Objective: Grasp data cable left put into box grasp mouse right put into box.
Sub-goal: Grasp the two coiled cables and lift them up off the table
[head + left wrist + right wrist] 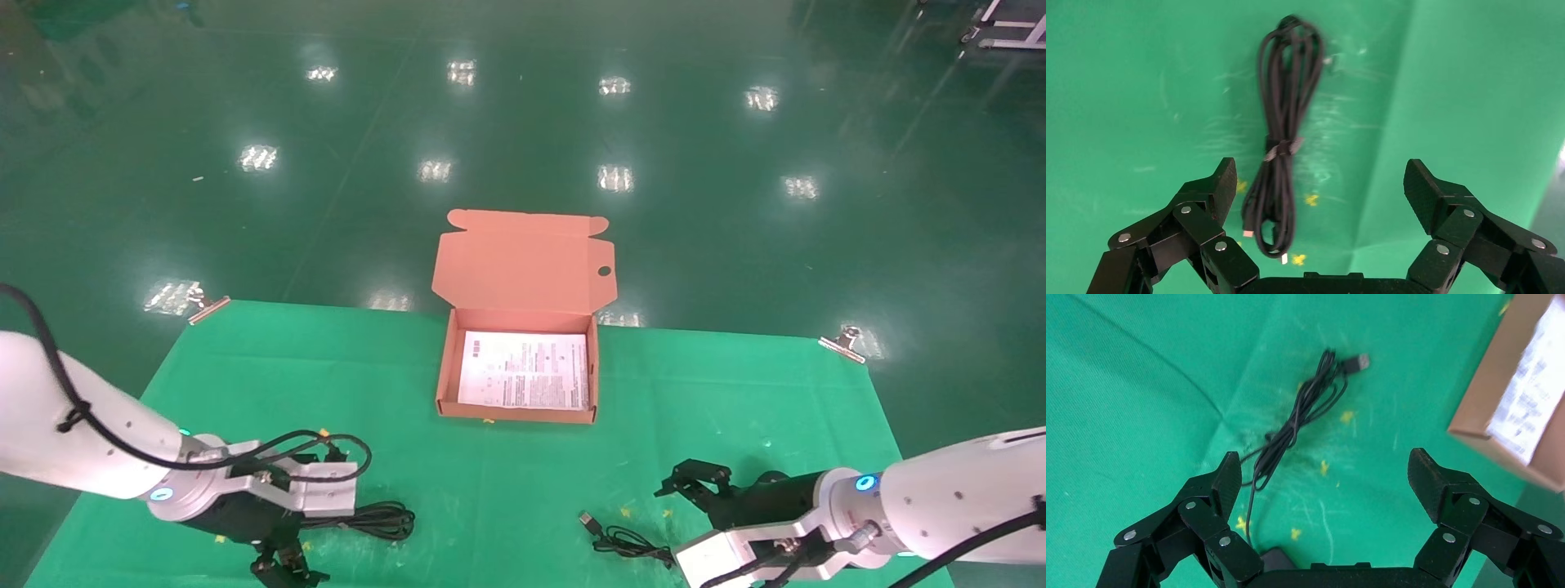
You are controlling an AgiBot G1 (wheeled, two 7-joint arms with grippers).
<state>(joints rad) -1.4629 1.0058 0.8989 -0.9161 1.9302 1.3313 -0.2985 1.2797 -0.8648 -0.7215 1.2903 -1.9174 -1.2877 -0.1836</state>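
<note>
The orange-brown box (448,359) stands open at the table's middle, lid up at the back, with a white printed sheet (525,369) inside. The data cable (377,519) lies as a black bundle near the front left. My left gripper (282,565) is open just left of it; in the left wrist view the cable (1281,147) lies ahead of the open left gripper (1320,177). My right gripper (693,483) is open, low at the front right. The mouse's cord (1297,416) lies ahead of the right gripper (1322,465). The mouse is mostly hidden; a dark corner (1273,558) shows.
The cord's USB plug (587,519) points toward the box. A box corner (1477,410) shows in the right wrist view. Metal clips (208,307) (842,341) hold the green cloth at the far corners. Yellow marks dot the cloth. Green floor lies beyond the table.
</note>
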